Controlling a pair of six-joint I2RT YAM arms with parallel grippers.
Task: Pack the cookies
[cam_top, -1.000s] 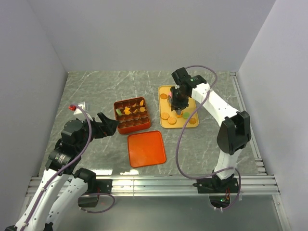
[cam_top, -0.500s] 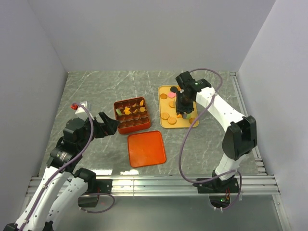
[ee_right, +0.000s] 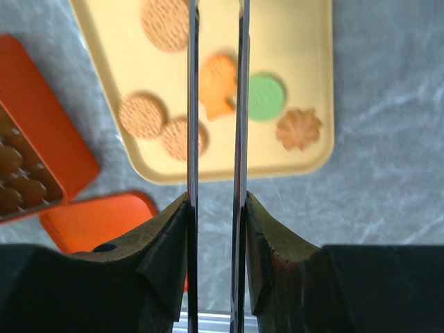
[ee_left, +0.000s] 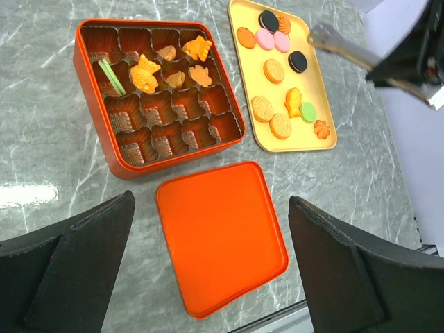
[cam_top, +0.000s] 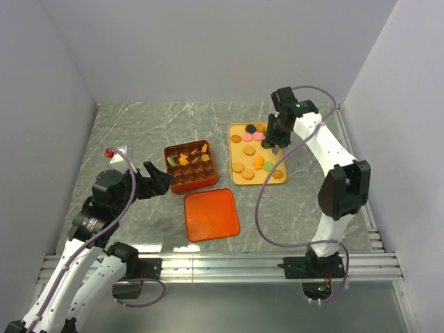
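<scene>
Bearing everything, the table (cam_top: 139,132) carries, ahead of the left tool (ee_left: 211,201), which is spread wide and empty, the gridded box (ee_left: 94,139) with some six cookies (ee_left: 146,73) in its far cells and ten cells bare; its lid (ee_left: 222,236) lies off, nearer that tool. Yellow tray (ee_right: 298,41), under the right tool (cam_top: 275,144): about a dozen cookies loose, so packing is judged under halfway. Right tool blades nearly together; they pinch no cookie.

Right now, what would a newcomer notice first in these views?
The orange-red box mid-table, only its far cells filled, with its lid lying flat in front. To its right, a yellow tray holds loose cookies, and the right gripper hovers over the tray's far right edge.
</scene>
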